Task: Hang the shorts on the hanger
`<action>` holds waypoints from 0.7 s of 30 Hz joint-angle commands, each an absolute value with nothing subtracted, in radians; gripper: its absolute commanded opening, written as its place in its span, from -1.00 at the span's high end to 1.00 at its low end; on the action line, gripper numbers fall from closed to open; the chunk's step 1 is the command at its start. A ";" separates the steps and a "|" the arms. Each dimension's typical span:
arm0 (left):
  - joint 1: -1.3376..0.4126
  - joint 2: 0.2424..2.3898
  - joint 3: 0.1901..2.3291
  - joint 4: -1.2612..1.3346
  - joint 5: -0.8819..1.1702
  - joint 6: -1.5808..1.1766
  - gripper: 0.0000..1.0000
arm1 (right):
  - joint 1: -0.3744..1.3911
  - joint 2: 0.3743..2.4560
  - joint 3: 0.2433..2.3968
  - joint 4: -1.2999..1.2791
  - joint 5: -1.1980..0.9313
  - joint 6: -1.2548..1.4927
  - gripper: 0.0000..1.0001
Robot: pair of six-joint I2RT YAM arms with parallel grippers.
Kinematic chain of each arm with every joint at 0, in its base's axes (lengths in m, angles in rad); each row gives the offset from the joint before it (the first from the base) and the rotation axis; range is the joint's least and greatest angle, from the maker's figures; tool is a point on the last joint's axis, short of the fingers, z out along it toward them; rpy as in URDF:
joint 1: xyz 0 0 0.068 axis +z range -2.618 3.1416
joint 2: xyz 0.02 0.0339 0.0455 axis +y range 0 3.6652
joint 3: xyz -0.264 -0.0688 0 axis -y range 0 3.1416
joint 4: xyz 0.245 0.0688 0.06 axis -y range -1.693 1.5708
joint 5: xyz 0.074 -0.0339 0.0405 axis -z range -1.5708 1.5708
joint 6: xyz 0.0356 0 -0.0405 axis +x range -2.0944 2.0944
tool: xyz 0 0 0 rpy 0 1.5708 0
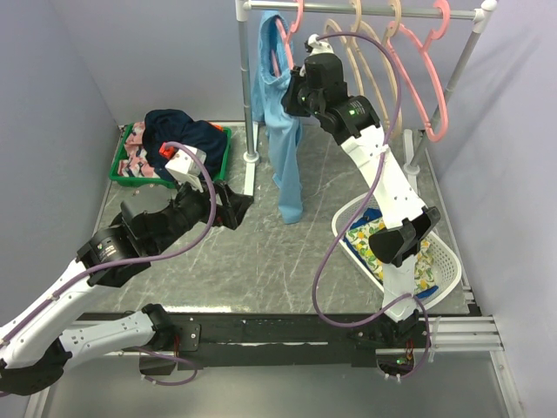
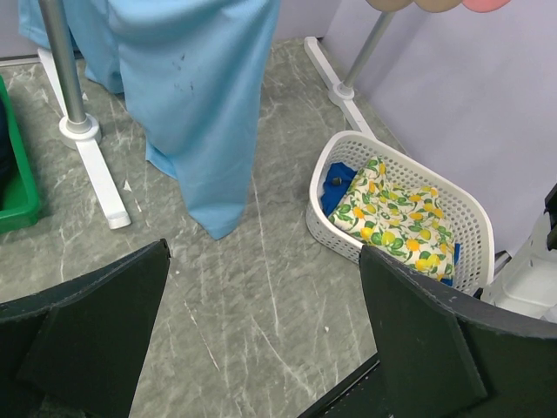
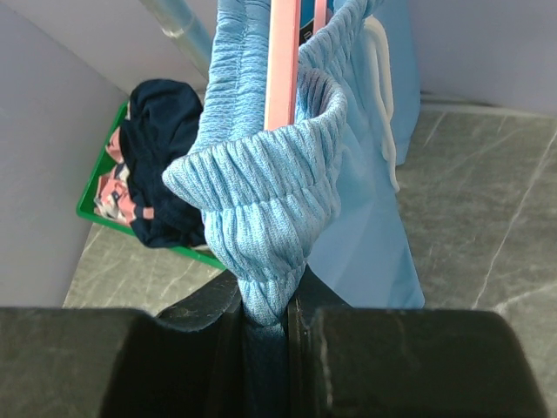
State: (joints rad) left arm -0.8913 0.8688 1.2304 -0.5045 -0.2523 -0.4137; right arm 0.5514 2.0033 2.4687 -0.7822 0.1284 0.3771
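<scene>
The light blue shorts (image 1: 283,148) hang from the rail at the back, their legs reaching down to the table. A pink hanger (image 1: 285,39) sits inside their waistband; in the right wrist view its pink bar (image 3: 282,61) runs through the gathered elastic waistband (image 3: 261,196). My right gripper (image 1: 291,85) is raised beside the rail and shut on the waistband (image 3: 265,296). My left gripper (image 1: 239,207) is open and empty, high over the table left of the shorts' hem. In its wrist view the shorts (image 2: 200,96) hang ahead of its fingers (image 2: 418,340).
A grey rack (image 1: 246,78) holds tan hangers (image 1: 365,52) and a second pink hanger (image 1: 429,83). A green bin (image 1: 122,165) with a dark navy garment (image 1: 178,131) stands back left. A white basket (image 1: 439,270) with lemon-print cloth (image 2: 392,218) stands right.
</scene>
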 commanded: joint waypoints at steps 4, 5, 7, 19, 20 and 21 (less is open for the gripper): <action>-0.888 0.868 1.233 -0.460 -0.224 -0.436 -0.93 | 0.512 1.942 2.559 -0.767 0.080 0.440 1.00; -0.890 0.868 1.232 -0.459 -0.222 -0.436 -0.93 | 0.512 1.941 2.556 -0.765 0.077 0.440 1.00; -0.888 0.865 1.229 -0.459 -0.221 -0.442 -0.93 | 0.512 1.936 2.553 -0.772 0.067 0.442 0.88; -0.888 0.867 1.226 -0.474 -0.253 -0.466 -0.93 | 0.564 1.798 2.464 -0.759 0.075 0.429 -0.83; -0.890 0.870 1.229 -0.474 -0.258 -0.468 -0.93 | 0.572 1.784 2.450 -0.767 0.090 0.431 -0.88; -0.890 0.877 1.232 -0.479 -0.261 -0.471 -0.93 | 0.586 1.766 2.430 -0.773 0.100 0.433 -0.99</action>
State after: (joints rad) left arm -0.8913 0.8742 1.2240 -0.4980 -0.2379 -0.4507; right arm 0.5442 1.8885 2.4649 -0.7998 0.0669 0.4297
